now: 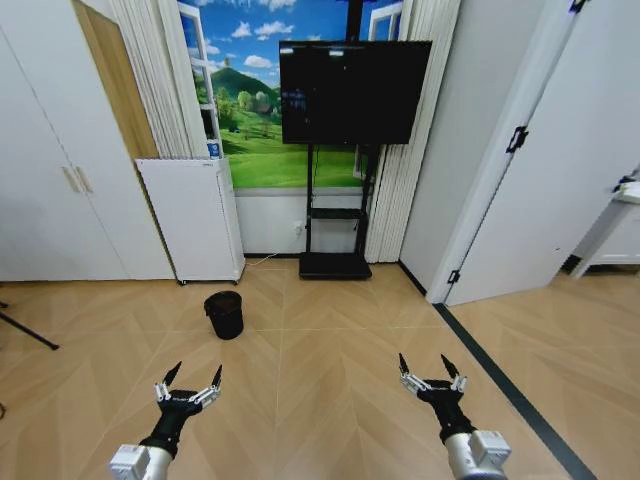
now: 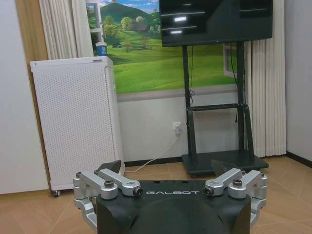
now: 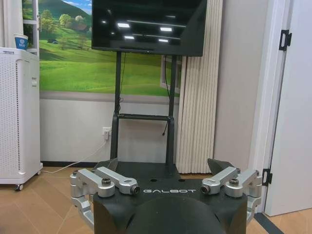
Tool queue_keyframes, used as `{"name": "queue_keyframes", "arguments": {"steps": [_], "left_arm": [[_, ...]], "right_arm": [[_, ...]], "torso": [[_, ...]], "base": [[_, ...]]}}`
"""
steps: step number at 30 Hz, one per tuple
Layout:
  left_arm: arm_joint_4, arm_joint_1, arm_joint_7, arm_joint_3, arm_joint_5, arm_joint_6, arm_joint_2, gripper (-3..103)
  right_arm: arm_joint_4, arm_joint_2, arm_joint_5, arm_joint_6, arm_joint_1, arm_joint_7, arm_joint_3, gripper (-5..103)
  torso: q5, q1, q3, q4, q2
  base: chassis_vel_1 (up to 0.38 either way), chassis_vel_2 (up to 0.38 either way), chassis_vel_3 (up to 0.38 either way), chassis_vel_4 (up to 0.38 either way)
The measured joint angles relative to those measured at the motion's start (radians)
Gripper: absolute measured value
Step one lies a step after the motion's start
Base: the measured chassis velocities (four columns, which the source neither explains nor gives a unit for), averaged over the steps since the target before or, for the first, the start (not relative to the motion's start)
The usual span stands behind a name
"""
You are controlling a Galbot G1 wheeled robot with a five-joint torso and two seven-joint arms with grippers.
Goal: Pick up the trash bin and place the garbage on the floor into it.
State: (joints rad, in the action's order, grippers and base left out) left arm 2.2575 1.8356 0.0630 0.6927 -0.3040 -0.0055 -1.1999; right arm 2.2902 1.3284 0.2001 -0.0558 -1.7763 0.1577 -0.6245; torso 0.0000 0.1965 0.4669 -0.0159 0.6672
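The small black round trash bin [image 1: 224,314] with slightly tapered sides stands upright on the herringbone wood floor [image 1: 330,340] ahead of you, a little left of centre, near the front of the white perforated cabinet [image 1: 191,217] and well apart from both arms. Your left gripper [image 1: 188,381] hovers low at the near left with its dark pointed fingers [image 1: 171,374] spread wide and nothing between them; your right gripper [image 1: 431,368] hovers at the near right, likewise spread open and empty. You see both aimed forward toward the far wall. From the left wrist, the white cabinet [image 2: 78,119] stands against the wall with a blue-and-white paper cup [image 2: 101,48] on its top, and the black television [image 2: 215,20] on its black floor stand [image 2: 214,131] is beside it. From the right wrist, you face the same television stand [image 3: 144,117], pale pleated curtains [image 3: 197,92] just beside it and a white door [image 3: 292,107] farther over.
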Motion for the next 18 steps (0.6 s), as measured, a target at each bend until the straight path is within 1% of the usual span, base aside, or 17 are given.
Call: {"name": "queue_keyframes", "arguments": {"steps": [18], "left_arm": [[0.0,0.0,0.0,0.0,0.0,0.0,0.0,100]], "right_arm": [[0.0,0.0,0.0,0.0,0.0,0.0,0.0,100]], "torso": [[0.0,0.0,0.0,0.0,0.0]], "base": [[0.0,0.0,0.0,0.0]]}}
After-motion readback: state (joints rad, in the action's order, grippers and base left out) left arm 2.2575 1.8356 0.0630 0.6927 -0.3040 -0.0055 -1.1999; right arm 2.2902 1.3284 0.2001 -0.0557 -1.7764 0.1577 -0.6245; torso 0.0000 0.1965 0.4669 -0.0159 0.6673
